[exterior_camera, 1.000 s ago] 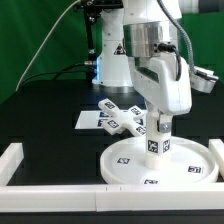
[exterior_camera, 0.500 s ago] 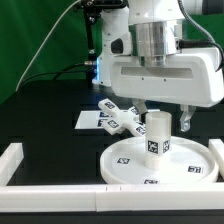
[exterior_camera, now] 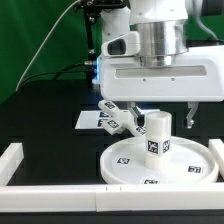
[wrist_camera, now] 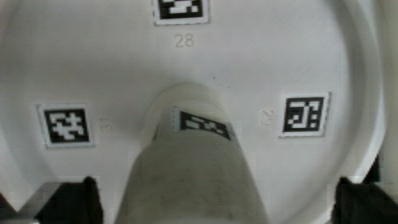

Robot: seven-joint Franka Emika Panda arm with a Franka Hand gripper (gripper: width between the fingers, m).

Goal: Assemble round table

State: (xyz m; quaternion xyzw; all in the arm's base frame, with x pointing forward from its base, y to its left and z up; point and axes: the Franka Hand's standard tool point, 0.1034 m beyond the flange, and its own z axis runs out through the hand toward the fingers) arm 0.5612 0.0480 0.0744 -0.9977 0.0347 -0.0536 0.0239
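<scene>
The wide rimmed round disc [exterior_camera: 125, 165] lies flat on the black table. The short thick cylinder [exterior_camera: 156, 136] stands upright on its middle, with a tag on its side. My gripper [exterior_camera: 166, 118] is open just above the cylinder, one finger on each side of its top, neither touching. In the wrist view the cylinder [wrist_camera: 196, 170] rises between the two dark fingertips [wrist_camera: 71, 200], apart from both, over the disc [wrist_camera: 178, 75] and its tags. The smaller flat-armed piece [exterior_camera: 118, 119] lies behind the disc.
The marker board [exterior_camera: 86, 120] lies behind the disc, partly under the flat-armed piece. A long white border rail [exterior_camera: 50, 171] runs along the front, with another at the exterior view's right [exterior_camera: 216, 150]. The arm's base [exterior_camera: 110, 60] stands at the back.
The gripper has turned about its axis from side-on to broadside, its fingers have spread off the cylinder, and it has stayed at the same height. The cylinder stays upright on the disc.
</scene>
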